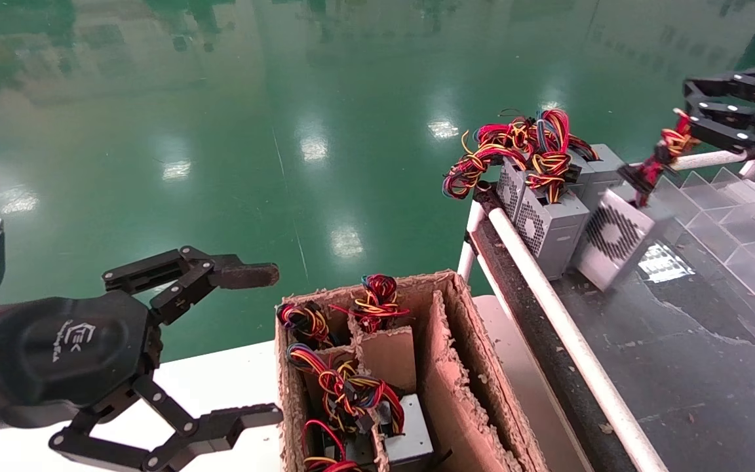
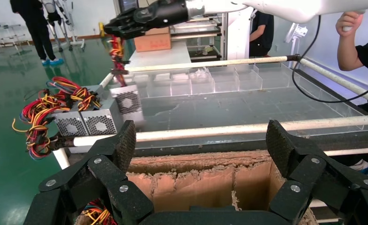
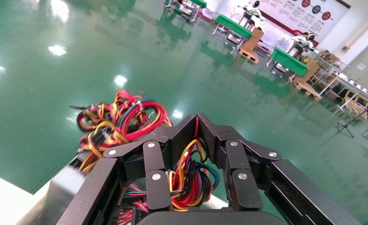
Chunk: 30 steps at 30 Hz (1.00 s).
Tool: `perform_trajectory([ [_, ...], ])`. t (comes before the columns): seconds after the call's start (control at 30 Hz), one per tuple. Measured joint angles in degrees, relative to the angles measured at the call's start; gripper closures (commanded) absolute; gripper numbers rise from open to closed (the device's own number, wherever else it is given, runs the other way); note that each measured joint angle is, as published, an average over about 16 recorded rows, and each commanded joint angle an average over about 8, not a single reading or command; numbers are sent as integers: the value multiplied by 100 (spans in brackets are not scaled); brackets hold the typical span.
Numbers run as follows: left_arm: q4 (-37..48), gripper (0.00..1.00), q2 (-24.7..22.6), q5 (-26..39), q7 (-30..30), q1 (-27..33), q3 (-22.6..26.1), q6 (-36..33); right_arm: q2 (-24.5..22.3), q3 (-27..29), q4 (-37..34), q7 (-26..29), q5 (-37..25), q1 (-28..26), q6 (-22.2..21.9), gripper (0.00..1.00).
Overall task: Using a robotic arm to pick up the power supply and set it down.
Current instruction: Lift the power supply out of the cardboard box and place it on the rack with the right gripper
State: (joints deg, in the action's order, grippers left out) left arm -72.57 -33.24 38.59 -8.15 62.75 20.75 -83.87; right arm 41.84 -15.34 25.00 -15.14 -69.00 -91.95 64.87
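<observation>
Your right end effector, at the upper right of the head view, is clamped on the wire bundle, so the power supply hangs tilted, its lower edge close to the dark table; you can't tell if it touches. It sits just beside the other units by the white rail. Your left end effector waits wide open and empty at lower left, beside the cardboard box.

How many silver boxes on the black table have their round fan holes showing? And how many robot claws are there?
Power supplies with fan grille showing: 3 (held power supply, standing power supplies)
Grippers: 2 (left gripper open, right gripper shut on the held one's wires)
Total: 5
</observation>
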Motion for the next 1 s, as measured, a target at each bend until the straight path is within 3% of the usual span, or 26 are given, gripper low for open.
perform_trajectory([
  [0.5,0,0,0,-1,0,0,1,0,793,-209,-1346,-509,-255,-824,89,98],
  [0.53,0,0,0,-1,0,0,1,0,821,-214,-1402,-542,-262,-853,95,92],
  [0.73,0,0,1,-1,1,0,1,1,934,-235,-1678,-719,-290,-989,117,17],
  [0.8,0,0,1,-1,1,0,2,1,957,-238,-1750,-769,-295,-1024,122,0],
  [1.0,0,0,1,-1,1,0,2,1,1003,-246,-1921,-897,-310,-1101,129,0],
])
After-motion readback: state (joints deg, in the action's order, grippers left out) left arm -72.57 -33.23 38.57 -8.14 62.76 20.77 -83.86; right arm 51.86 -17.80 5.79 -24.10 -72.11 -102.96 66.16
